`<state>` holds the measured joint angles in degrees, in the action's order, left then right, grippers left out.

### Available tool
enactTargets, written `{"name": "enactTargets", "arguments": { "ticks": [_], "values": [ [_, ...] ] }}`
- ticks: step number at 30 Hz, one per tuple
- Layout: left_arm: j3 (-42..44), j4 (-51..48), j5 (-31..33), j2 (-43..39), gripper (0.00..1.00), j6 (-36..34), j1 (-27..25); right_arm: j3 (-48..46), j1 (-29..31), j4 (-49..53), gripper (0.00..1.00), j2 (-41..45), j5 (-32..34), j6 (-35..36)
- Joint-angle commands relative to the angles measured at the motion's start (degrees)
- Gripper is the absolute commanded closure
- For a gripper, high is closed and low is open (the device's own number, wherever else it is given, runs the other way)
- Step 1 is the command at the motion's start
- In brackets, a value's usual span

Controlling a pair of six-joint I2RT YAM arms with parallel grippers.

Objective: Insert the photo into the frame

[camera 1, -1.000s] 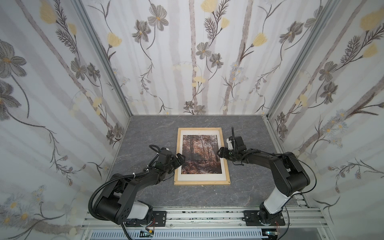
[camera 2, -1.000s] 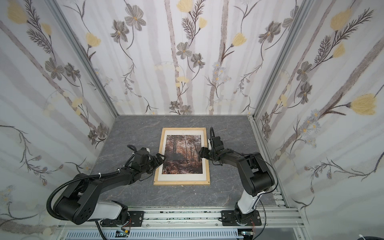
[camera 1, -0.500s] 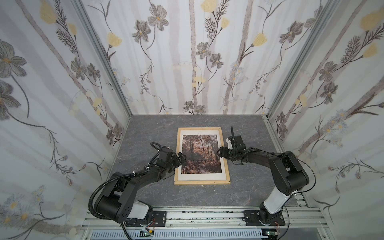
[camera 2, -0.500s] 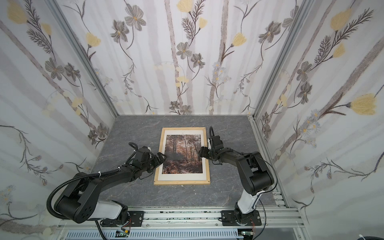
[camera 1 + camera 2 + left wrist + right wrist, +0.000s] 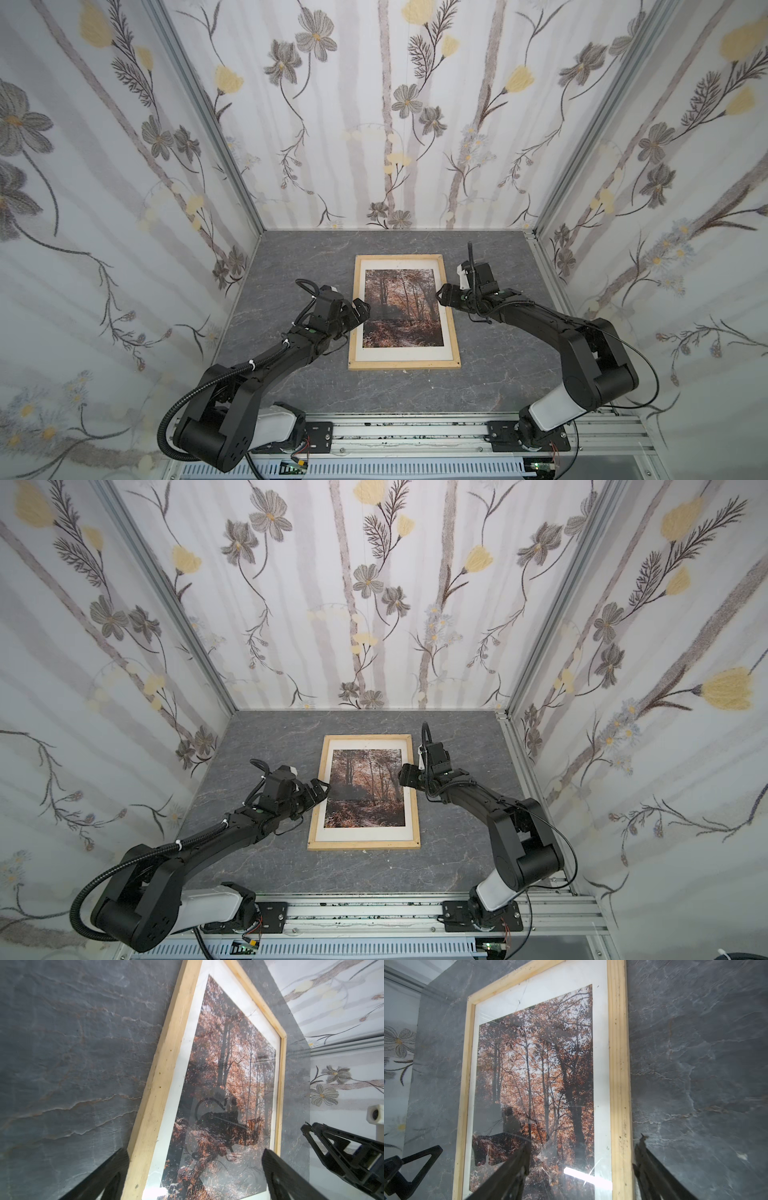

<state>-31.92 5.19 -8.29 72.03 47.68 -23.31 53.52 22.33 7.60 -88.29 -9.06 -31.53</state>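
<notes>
Photo: orange-brown forest print on white-bordered paper, flat inside thin pale-wood rectangular frame (looks seated)
Left gripper: fingers wide apart over left rail, empty
Right gripper: fingers apart astride right rail, lifting away from it

1. the frame: pale yellowish natural wood with fine grain lines and small dark specks.
2. the photo: orange-brown autumn leaves, dark brown-black trunks, whitish gaps of sky, a wide white border all round.
3. the bench: dark grey stone pattern with thin pale veins and faint rusty streaks.
4. the walls: white with soft grey-beige stripes, grey-brown flowers, pale yellow blooms and thin dark stems.
5. the left end effector and the right end effector: matte black, as are the left arm and right arm, each white on its lowest segment.
6. the rail: silver-grey metal.
</notes>
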Motion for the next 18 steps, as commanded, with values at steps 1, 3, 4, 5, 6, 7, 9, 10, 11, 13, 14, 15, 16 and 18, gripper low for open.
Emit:
{"name": "enactTargets", "arguments": {
  "ticks": [1,3,4,5,6,7,9,10,11,13,14,15,16,18],
  "values": [
    [-1.2,-3.4,2.9,-2.4,0.0,-1.4,0.0,1.1,0.0,2.3,0.21,2.9,3.4,1.2],
    [-1.8,-4.4,3.3,-3.7,0.0,-1.6,0.0,1.6,0.0,3.4,0.21,4.5,4.1,1.7],
    [-2.1,-5.0,3.6,-4.3,0.0,-1.7,0.0,1.7,0.0,3.9,0.21,5.3,4.5,1.9],
    [-2.3,-5.5,3.9,-5.0,0.0,-1.8,0.0,1.8,0.0,4.2,0.21,6.3,5.0,2.1],
    [-2.6,-6.1,4.2,-5.7,0.0,-2.1,0.0,1.8,0.0,4.3,0.21,7.1,5.4,2.2],
    [-3.0,-6.8,4.7,-6.4,0.0,-2.3,0.0,1.8,0.0,4.6,0.21,8.0,5.9,2.5],
    [-3.6,-8.1,5.5,-7.9,0.0,-2.7,0.0,1.8,0.0,5.0,0.2,9.7,6.9,2.9],
    [-4.1,-8.9,5.9,-8.6,0.0,-2.9,0.0,1.8,0.0,5.3,0.2,10.5,7.4,3.1],
    [-4.3,-9.3,6.3,-9.5,0.0,-3.1,0.0,1.8,0.0,5.4,0.2,11.3,7.9,3.2],
    [-4.8,-10.3,6.9,-11.1,0.0,-3.4,0.0,1.5,0.0,5.5,0.2,13.0,8.6,3.5],
    [-5.0,-10.6,7.3,-12.0,0.0,-3.7,0.0,1.3,0.0,5.4,0.2,13.9,9.1,3.5],
    [-5.2,-11.0,7.6,-12.7,0.0,-3.8,0.0,1.2,0.0,5.4,0.2,14.6,9.4,3.6],
    [-5.4,-11.3,8.0,-13.6,0.0,-4.0,0.0,1.1,0.0,5.5,0.2,15.4,9.8,3.7],
    [-5.8,-11.9,8.7,-15.0,0.0,-4.3,0.0,0.9,0.0,5.5,0.2,16.9,10.4,3.9]
  ]
}}
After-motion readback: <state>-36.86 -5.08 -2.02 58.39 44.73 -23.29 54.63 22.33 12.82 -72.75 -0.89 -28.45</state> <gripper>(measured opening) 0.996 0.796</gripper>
